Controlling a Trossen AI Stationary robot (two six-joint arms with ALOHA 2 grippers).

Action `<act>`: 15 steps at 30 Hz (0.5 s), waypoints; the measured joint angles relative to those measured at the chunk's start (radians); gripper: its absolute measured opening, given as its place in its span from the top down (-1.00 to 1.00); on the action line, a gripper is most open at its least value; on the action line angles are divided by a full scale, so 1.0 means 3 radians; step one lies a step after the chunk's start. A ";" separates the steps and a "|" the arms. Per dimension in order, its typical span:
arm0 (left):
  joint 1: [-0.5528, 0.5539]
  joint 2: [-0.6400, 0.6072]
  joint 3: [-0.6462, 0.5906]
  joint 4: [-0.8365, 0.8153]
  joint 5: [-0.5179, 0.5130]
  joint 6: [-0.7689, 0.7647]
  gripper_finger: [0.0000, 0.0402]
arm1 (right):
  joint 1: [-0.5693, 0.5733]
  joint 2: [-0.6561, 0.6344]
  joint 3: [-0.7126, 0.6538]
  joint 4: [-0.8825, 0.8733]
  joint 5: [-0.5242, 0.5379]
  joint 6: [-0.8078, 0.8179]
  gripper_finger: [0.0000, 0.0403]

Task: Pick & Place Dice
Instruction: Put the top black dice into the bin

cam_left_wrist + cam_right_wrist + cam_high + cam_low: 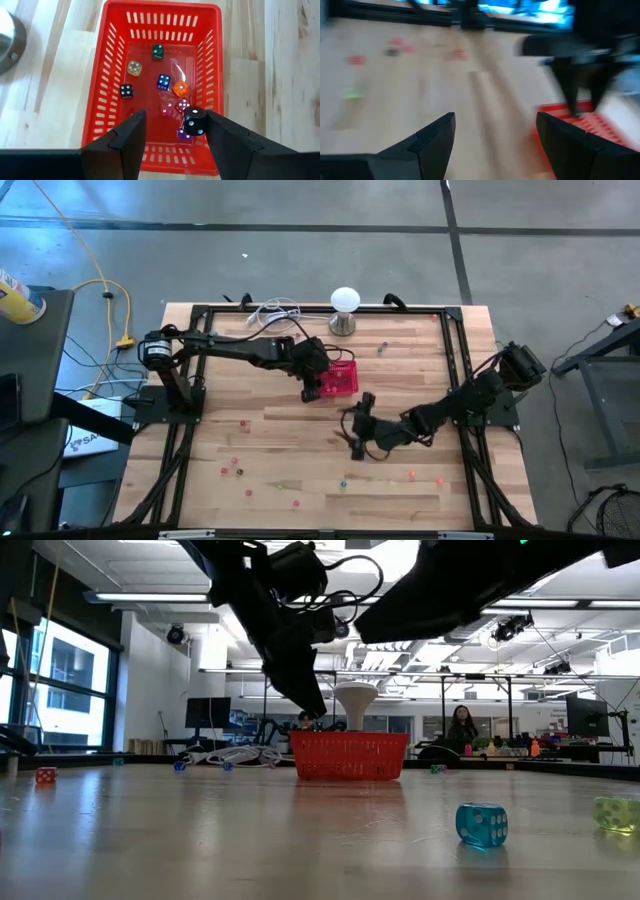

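Above the red basket (156, 75), left gripper (170, 131) jaws parted, black die (194, 122) touching one finger; hard, light, slick, best pinched on opposite flat faces.

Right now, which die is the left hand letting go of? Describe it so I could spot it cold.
Find the red basket near the lamp. The left hand hangs open above it. The die sits by that hand's finger: black with white pips, the largest-looking one, over the coloured dice on the floor.
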 joint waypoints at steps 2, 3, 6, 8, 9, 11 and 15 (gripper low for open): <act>-0.0027 0.0000 0.0000 0.0011 -0.0003 0.0138 0.05 | -0.0142 0.0000 0.0000 -0.0001 -0.0013 -0.0094 -0.34; -0.0045 0.0000 0.0000 0.0022 -0.0005 0.0200 0.05 | -0.0227 0.0000 0.0000 -0.0002 -0.0083 -0.0110 -0.34; -0.0088 0.0000 0.0000 0.0098 0.0001 0.0322 0.05 | -0.0485 0.0000 0.0000 -0.0003 -0.0370 -0.0112 -0.34; -0.0107 0.0000 0.0000 0.0155 0.0002 0.0359 0.05 | -0.0633 0.0000 0.0000 -0.0004 -0.0527 -0.0119 -0.34; -0.0114 0.0000 0.0000 0.0172 0.0000 0.0360 0.05 | -0.0701 0.0000 0.0000 -0.0003 -0.0558 -0.0122 -0.34; -0.0114 0.0000 0.0000 0.0204 -0.0001 0.0360 0.05 | -0.0814 0.0000 0.0000 -0.0004 -0.0577 -0.0143 -0.34; -0.0104 0.0000 0.0000 0.0231 -0.0005 0.0360 0.05 | -0.1041 0.0027 0.0000 0.0014 -0.0970 -0.0206 -0.34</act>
